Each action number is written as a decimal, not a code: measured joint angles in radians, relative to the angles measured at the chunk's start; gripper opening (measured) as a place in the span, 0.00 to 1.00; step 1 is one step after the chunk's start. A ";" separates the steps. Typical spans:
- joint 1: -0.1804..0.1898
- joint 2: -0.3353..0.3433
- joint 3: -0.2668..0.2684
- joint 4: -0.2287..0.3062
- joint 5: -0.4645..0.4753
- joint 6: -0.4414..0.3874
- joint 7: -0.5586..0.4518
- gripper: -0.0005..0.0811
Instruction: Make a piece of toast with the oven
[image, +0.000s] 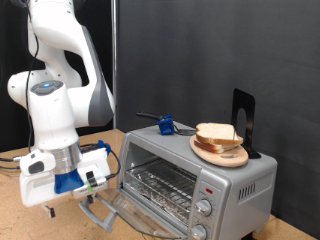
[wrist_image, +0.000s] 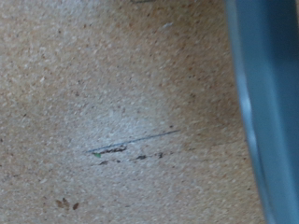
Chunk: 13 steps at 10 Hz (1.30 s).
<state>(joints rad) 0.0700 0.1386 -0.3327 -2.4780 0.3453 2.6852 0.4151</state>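
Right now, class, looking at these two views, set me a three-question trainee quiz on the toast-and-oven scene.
1. True or false: the oven door hangs open.
2. Where do the bread slices lie? A) on the wire rack B) on the wooden plate atop the oven C) on the table
3. Fill in: the gripper is low beside the oven's ____.

Key: 1 true; 2 B; 3 door.

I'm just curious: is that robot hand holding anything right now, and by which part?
Cannot tell: the end effector sits low by the oven door's handle; the bread lies untouched on top.
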 joint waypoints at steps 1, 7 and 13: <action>-0.001 0.026 0.002 0.014 0.020 0.013 0.000 1.00; -0.002 0.184 0.013 0.111 0.061 0.067 0.000 1.00; -0.059 0.228 0.026 0.117 0.079 0.092 -0.083 1.00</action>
<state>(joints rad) 0.0107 0.3664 -0.3070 -2.3607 0.4247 2.7772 0.3317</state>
